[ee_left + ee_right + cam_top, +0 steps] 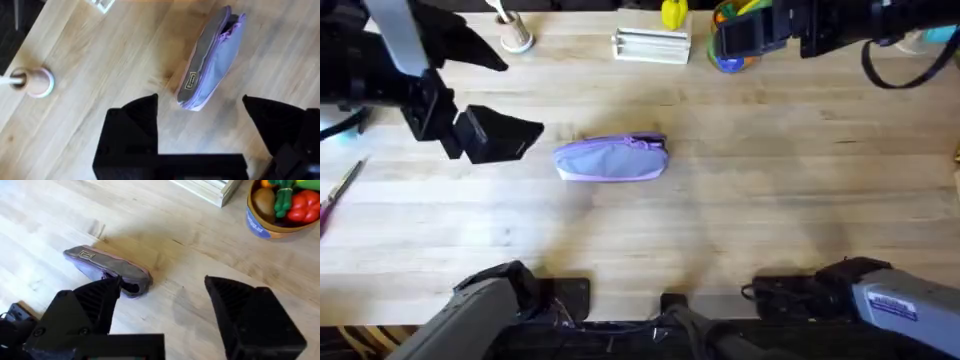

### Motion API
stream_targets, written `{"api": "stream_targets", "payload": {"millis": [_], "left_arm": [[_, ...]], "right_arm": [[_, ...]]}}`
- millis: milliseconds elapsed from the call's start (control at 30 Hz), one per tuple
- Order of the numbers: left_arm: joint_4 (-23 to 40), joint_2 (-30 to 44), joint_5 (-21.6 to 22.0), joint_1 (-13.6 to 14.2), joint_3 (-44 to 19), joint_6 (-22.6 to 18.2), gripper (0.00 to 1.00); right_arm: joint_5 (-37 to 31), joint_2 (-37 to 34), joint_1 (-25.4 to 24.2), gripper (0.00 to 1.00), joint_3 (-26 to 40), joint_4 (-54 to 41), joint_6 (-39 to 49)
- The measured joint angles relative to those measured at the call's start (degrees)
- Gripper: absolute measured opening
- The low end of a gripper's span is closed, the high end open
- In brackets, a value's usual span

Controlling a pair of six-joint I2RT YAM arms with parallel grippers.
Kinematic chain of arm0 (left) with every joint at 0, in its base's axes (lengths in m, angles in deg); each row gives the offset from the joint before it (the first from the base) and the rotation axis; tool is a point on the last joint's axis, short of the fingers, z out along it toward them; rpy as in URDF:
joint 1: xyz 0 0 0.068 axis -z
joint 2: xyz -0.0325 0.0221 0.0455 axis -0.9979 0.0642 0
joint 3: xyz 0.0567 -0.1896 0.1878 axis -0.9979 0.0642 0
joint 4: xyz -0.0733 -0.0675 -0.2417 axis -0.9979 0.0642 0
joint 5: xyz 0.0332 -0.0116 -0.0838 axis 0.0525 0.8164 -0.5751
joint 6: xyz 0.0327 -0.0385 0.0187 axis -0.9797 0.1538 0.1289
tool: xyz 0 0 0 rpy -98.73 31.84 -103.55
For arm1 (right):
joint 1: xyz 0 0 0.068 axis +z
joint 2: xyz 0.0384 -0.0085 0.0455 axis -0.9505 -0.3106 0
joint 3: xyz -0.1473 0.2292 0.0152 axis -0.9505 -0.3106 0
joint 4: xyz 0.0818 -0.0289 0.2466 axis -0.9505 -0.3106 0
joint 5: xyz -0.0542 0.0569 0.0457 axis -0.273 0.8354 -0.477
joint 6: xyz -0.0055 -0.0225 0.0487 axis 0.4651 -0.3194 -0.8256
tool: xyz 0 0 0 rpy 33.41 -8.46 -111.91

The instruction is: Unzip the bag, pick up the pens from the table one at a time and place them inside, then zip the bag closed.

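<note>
- Bag [611,159] lies on its side mid-table [740,230], zipper edge facing away from the arm bases; it appears partly unzipped.
- Left gripper [500,135] hovers just left of the bag, fingers spread wide, not touching it.
- Right gripper [165,305] is raised, jaws apart, holding nothing.
- One reddish pen [338,192] lies near the table's left edge, well apart from the bag.

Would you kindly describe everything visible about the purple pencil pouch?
The pouch is a slim, elongated lavender fabric case lying on the wooden table, near its middle. A zipper runs along its top, its pull at the right end; a small rectangular label shows near the left end. Nothing touches it but the table. The left hand hovers open beside it.
</note>
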Motion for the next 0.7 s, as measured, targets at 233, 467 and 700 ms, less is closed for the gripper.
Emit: {"api": "stream_targets", "payload": {"millis": [233, 467, 700], "left_arm": [[0.8, -6.6, 5.7, 0.0, -7.2, 21.1, 0.993], [2.4, -12.1, 6.8, 0.0, -11.4, 33.2, 0.995], [8.1, -14.5, 11.0, 0.0, -11.7, 37.6, 0.995]], "right_arm": [[0.0, 1.7, -1.0, 0.997, 0.0, -0.3, 0.1], [0.0, 2.7, -1.0, 0.997, 0.0, -0.7, 0.2], [0.0, 3.4, -1.0, 0.997, 0.0, -0.7, 0.2]]}}
